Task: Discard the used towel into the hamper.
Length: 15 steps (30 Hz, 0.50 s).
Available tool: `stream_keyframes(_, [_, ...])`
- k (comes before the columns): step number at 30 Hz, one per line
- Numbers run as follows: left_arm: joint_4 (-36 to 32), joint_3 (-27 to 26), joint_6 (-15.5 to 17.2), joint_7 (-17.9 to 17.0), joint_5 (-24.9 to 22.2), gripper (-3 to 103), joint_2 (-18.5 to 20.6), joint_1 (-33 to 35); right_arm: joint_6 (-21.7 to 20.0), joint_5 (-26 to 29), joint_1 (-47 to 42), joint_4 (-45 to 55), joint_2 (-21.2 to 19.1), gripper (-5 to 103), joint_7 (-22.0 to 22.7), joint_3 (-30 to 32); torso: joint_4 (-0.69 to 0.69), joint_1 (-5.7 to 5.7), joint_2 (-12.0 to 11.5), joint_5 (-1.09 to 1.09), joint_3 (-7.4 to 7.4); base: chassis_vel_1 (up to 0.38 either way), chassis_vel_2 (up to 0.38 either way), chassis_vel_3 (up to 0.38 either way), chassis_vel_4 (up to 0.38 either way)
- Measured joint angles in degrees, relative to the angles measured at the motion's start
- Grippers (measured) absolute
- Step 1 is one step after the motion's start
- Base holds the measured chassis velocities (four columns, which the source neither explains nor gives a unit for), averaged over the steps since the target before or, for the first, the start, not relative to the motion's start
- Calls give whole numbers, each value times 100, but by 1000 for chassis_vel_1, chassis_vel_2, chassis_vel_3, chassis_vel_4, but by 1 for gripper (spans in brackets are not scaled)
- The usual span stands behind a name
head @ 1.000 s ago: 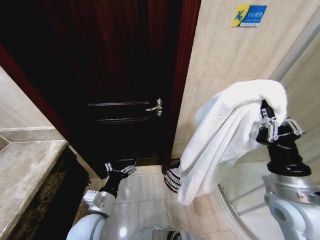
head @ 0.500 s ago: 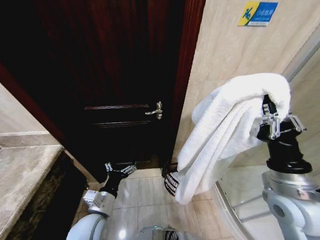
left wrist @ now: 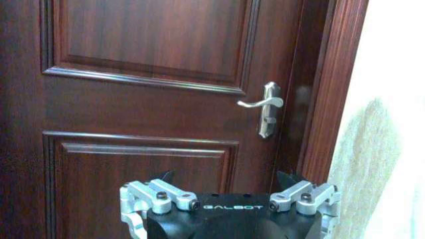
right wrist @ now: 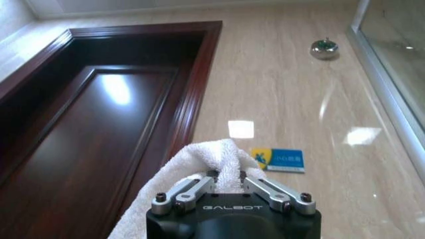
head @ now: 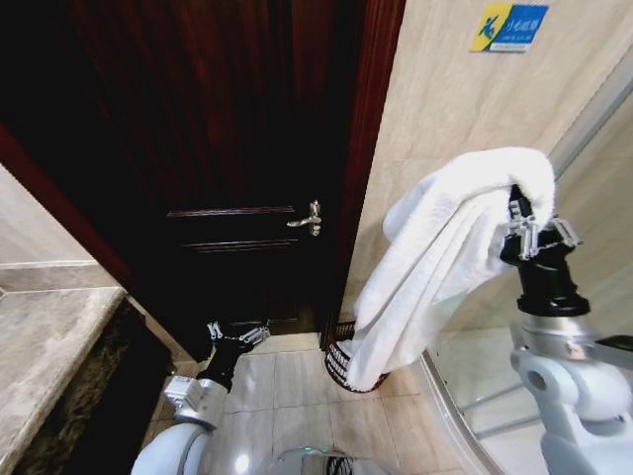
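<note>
The right gripper (head: 522, 223), clamped on the white towel (head: 435, 257), holds it high; the towel hangs lengthwise down, its tail apparently over the hamper (head: 341, 364) beside the dark door (head: 227, 168). The left gripper (head: 237, 334) waits low, spread and empty.

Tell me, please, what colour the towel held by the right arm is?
White; the towel shows best in the head view.

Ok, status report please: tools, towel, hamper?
Right tool shut on towel, held high. Towel's end hangs by hamper. Left tool open, low by door.
</note>
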Motion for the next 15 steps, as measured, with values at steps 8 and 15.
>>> stream_keyframes(8, [0, 0, 0, 0, 0, 100, 0, 0, 165, -122, 655, -769, -136, 8, -108, -492, 0, 0, 0, 0, 0, 0, 0, 0, 0])
stream_keyframes(15, [0, 0, 0, 0, 0, 100, 0, 0, 175, -172, 1085, -1082, -113, 8, -74, -863, 0, 0, 0, -1, 0, 0, 0, 0, 0])
